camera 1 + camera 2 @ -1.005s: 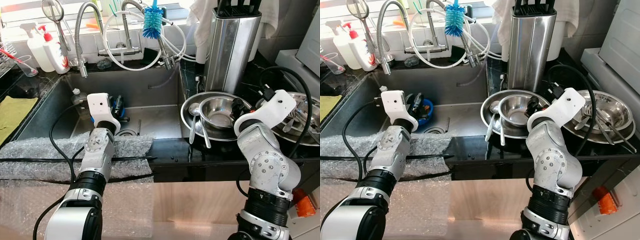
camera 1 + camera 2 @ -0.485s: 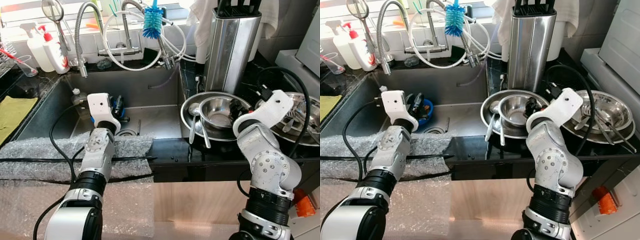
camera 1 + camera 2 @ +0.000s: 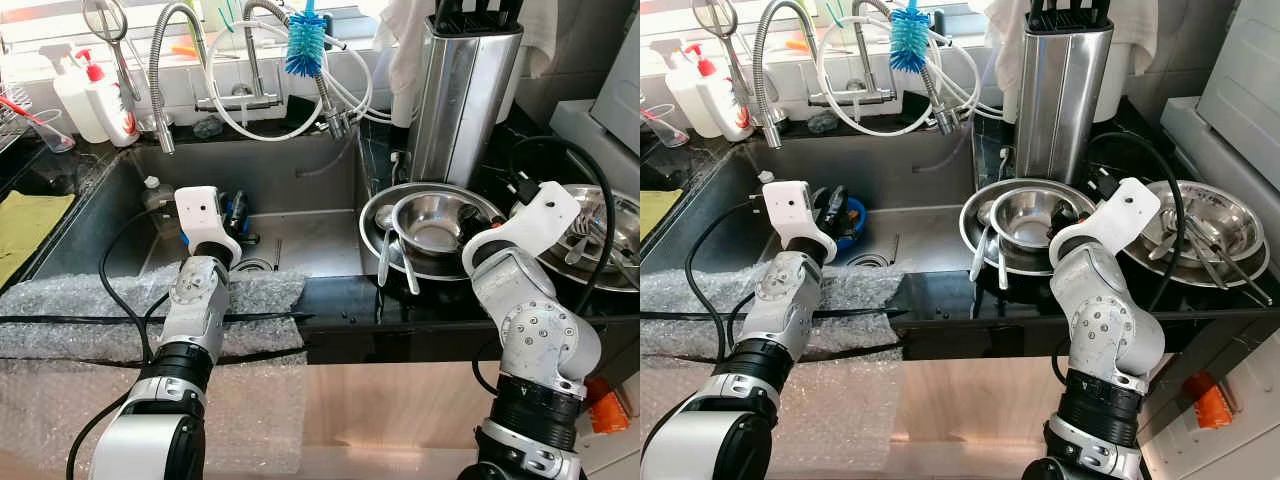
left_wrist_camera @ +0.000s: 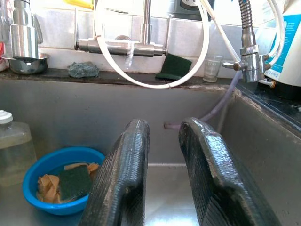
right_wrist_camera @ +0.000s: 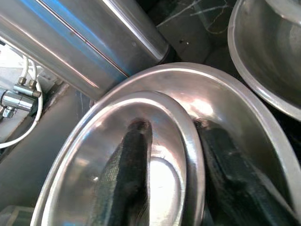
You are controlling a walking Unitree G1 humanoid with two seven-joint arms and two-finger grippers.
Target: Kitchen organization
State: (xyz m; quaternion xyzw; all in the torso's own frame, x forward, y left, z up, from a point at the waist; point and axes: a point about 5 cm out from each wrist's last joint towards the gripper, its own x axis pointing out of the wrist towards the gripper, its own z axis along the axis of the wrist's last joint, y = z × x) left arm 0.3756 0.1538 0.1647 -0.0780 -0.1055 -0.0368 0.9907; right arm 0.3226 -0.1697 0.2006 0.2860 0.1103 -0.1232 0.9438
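Right gripper (image 5: pixel 169 179) straddles the rim of the small steel bowl (image 3: pixel 437 222): one finger inside, one outside, not yet pinching the wall. Bowl sits at centre right of the head view, nested in a wide steel dish (image 3: pixel 385 205) on the black counter (image 3: pixel 340 300). Against a second ago the small bowl has shifted slightly toward the upper left within the dish and looks tilted, so the gripper seems to have nudged it, but the grip has not closed yet. Two spoons (image 3: pixel 384 255) lean over the dish's near rim. A second steel basin (image 3: pixel 612 215) at far right holds utensils. Behind stands the tall steel utensil holder (image 3: pixel 462 90).

Left gripper (image 4: pixel 162 174) hangs over the sink (image 3: pixel 290 185), fingers slightly spread, holding nothing. Blue bowl (image 4: pixel 44 162) in the sink holds a green sponge and orange scraps.
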